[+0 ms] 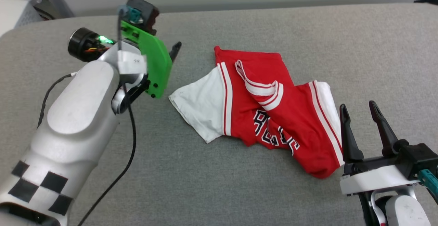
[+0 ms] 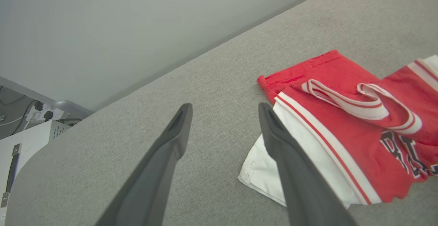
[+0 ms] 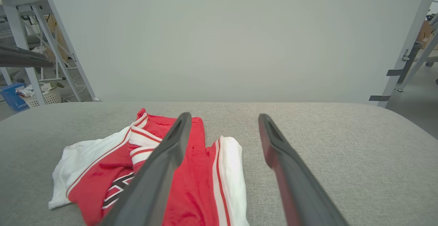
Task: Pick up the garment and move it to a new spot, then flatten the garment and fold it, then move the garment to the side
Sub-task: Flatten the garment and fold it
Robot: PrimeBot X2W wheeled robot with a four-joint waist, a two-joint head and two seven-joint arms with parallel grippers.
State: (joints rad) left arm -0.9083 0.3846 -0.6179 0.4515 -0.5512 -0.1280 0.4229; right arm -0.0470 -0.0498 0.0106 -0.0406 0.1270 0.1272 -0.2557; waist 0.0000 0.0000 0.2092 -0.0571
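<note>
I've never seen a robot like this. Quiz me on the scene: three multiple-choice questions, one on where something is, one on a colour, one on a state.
1. Where does the red jersey T-shirt lie?
A. Crumpled on the grey padded surface, between the left gripper and the right gripper
B. Hanging from a gripper
C. On the floor

2. What colour are its sleeves?
A. Black
B. White
C. Green

3. How does the right gripper stand?
A. Shut on the shirt
B. Shut, empty
C. Open, holding nothing

Answers:
1 A: the shirt rests on the surface with a gripper at each side.
2 B: both short sleeves show white beside red-striped seams.
3 C: its two dark fingers stand apart, gripping nothing.
</note>
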